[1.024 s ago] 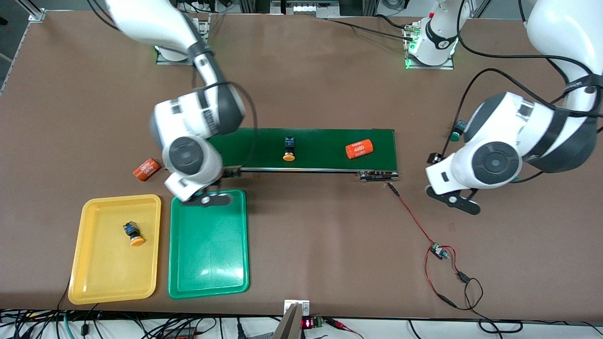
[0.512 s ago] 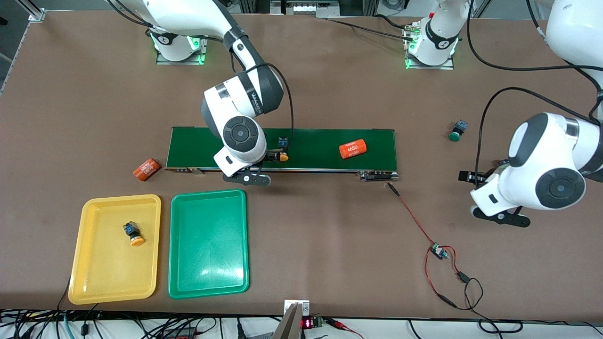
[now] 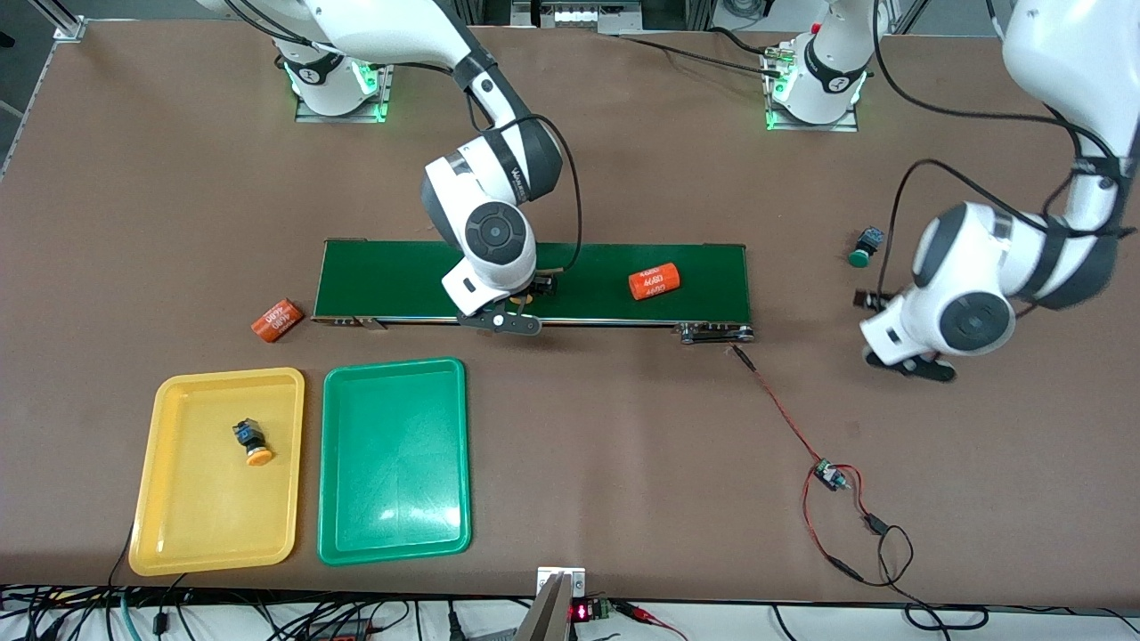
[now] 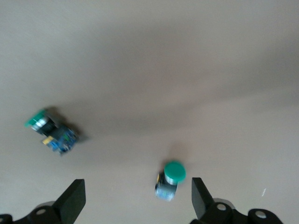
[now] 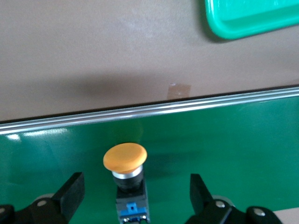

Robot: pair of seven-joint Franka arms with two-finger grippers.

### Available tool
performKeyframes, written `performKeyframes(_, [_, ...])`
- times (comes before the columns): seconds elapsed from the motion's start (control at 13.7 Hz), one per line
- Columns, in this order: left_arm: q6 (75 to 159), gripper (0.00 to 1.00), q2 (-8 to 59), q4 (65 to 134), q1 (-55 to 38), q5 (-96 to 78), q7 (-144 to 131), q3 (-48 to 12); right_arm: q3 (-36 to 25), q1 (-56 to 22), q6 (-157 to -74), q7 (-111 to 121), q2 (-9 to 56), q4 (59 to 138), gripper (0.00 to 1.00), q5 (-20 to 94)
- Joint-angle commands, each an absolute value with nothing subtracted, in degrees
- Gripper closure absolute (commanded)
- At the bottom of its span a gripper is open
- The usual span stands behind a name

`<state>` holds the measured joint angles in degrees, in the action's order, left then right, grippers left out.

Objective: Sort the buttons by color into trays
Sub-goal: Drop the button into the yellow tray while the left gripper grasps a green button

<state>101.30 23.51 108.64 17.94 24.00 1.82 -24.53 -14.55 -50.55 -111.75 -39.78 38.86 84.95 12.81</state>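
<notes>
Nearest the front camera, two shallow rectangular trays with rounded corners lie side by side at the right arm's end of the table: the yellow tray (image 3: 216, 470) and, just beside it toward the table's middle, the green tray (image 3: 394, 460). One yellow-capped button (image 3: 252, 442) lies on its side in the yellow tray, black body with a blue tag, cap turned toward the front camera; the green tray holds nothing. A red and black wire (image 3: 824, 476) trails over the table toward the left arm's end. Farther from the camera runs the dark green conveyor belt (image 3: 606, 263). The right gripper (image 5: 135, 196) is low over the belt, its fingers spread wide to either side of a second yellow-capped button (image 5: 126, 179), which lies on the belt with its domed orange-yellow cap on a silver collar, black body and blue tag; neither finger touches it. An orange cylinder with white print (image 3: 655, 280) lies on the belt toward the left arm's end; another orange cylinder (image 3: 277, 320) lies on the table just off the belt's other end. The left gripper (image 4: 138, 200) hangs over bare table off the belt's end, fingers wide apart and holding nothing. Between them lies one green-capped button (image 4: 169, 181), cap toward the front camera, untouched; a second green-capped button (image 4: 50, 131) lies on its side near it, showing a blue tag.
</notes>
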Motion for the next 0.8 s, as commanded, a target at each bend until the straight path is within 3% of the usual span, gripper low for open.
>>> performKeyframes(0.0, [103.89,0.00,16.61,121.00,17.49,22.59,10.19,-21.98,-15.29,-51.68,-115.56,-40.78,37.71,89.20,0.00,13.36])
performKeyframes(0.07, [104.23,0.00,16.35,123.72,17.84,22.59,10.46,-21.89,-15.21,-51.85,-117.75,-40.78,37.79,90.69,0.00,13.36])
performKeyframes(0.15, [106.24,0.00,15.74,126.53,18.54,22.59,10.98,-21.71,-15.21,-52.29,-119.86,-40.69,37.88,91.92,0.07,13.45])
performKeyframes(0.22, [110.44,0.00,14.86,130.48,20.46,22.67,10.99,-21.45,-15.21,-52.38,-120.58,-40.43,37.97,92.19,0.25,13.45])
performKeyframes(0.29, [115.52,0.00,14.68,134.17,21.70,22.68,10.99,-21.36,-15.21,-52.30,-120.15,-40.78,37.97,92.11,0.72,13.62])
performKeyframes(0.37, [118.62,0.00,14.33,136.82,22.14,22.68,10.99,-21.36,-15.21,-51.95,-119.97,-40.78,37.79,92.11,0.91,13.54])
performKeyframes(0.44, [119.96,0.00,13.98,138.67,22.32,22.85,11.07,-21.36,-15.21,-52.12,-119.88,-41.22,37.62,91.76,1.00,14.06])
performKeyframes(0.73, [128.22,0.08,14.33,143.51,23.12,23.64,11.69,-20.40,-15.64,-51.68,-114.72,-44.30,36.56,85.80,1.00,14.24])
